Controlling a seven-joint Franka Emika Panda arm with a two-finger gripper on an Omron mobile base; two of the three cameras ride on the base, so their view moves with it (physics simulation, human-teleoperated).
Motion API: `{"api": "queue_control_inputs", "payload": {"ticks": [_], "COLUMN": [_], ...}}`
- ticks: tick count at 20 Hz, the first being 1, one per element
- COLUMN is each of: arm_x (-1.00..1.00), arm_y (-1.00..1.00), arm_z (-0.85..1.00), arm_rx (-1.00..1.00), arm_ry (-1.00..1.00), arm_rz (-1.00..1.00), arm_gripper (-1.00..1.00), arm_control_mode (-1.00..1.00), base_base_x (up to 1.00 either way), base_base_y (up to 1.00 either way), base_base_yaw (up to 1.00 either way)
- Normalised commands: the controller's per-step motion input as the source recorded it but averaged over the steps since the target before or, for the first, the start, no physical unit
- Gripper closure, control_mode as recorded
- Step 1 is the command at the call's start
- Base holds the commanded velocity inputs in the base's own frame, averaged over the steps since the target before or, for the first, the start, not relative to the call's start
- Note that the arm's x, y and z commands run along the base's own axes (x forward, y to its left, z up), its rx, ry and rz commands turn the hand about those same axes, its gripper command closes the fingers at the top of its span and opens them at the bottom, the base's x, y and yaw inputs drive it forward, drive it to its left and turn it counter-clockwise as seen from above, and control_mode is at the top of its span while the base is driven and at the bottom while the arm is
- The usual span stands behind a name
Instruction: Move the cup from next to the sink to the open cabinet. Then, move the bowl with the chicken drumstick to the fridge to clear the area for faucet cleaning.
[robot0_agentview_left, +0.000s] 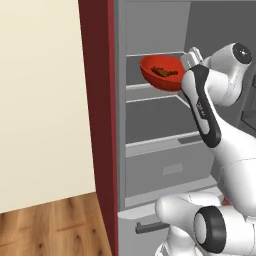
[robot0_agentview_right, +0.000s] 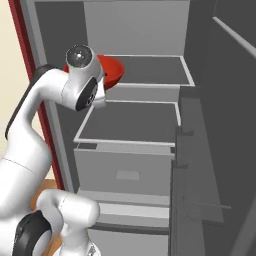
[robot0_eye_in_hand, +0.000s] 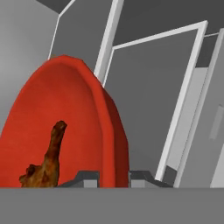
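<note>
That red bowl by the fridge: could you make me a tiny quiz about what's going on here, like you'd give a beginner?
1. True or false: the red bowl is tilted rather than level.
2. What lies inside the bowl? A) a cup B) a chicken drumstick C) nothing
3. Fill in: the gripper pinches the bowl by its ____.

Key
1. True. In the left base view it leans, held up in front of the open fridge at its upper shelves.
2. B. The brown drumstick shows against the red inside.
3. Rim. In the hand view one fingertip sits inside the wall and one outside.
</note>
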Motion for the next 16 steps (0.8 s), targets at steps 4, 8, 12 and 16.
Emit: {"api": "queue_control_inputs", "payload": {"ticks": [4,8,12,16], "arm_x": [0.51,0.68,0.72,0.93], "arm_y": [0.0,0.0,0.0,0.0], "arm_z": [0.31,0.09,0.0,0.0], "arm_rx": [0.0,0.0,-0.01,0.0], "arm_ry": [0.0,0.0,0.04,0.06], "arm_rz": [-0.07,-0.05,-0.04,-0.06], "arm_gripper": [1.0,1.0,1.0,1.0], "arm_control_mode": [-1.0,-1.0,-1.0,-1.0], "base_base_x": [0.0,0.0,0.0,0.0], "base_base_y": [0.0,0.0,0.0,0.0], "base_base_yaw": [0.0,0.0,0.0,0.0]}}
